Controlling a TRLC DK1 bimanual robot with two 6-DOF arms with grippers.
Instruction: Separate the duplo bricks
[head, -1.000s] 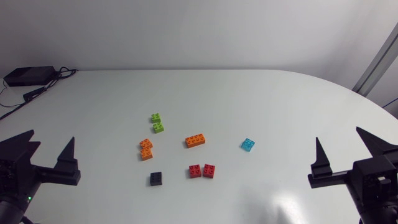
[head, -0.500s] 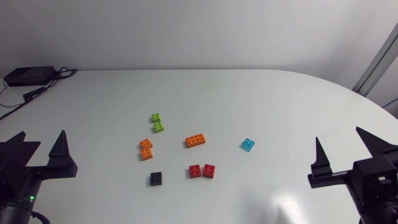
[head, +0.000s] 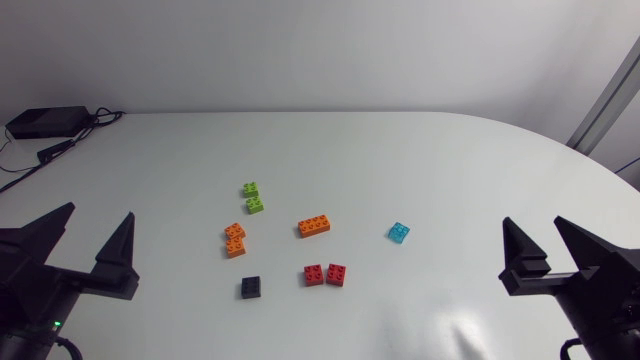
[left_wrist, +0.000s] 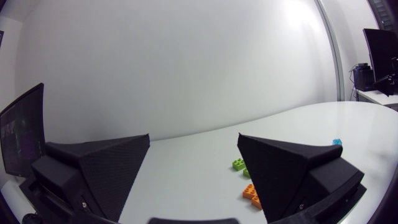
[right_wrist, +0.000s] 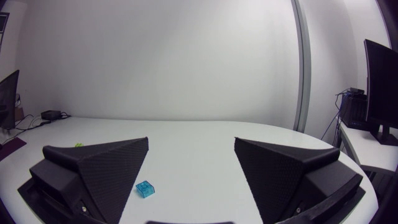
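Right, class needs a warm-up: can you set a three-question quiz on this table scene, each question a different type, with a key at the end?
1. True or false: the left gripper is shut on a brick.
2. Multiple choice: which colour of brick lies nearest the right gripper? A black; B cyan; C red.
3. Fill in: the bricks nearest the far edge of the table are coloured ___.

Key
1. False: its fingers stand apart with nothing between them.
2. B, the cyan brick.
3. Green: the green bricks.
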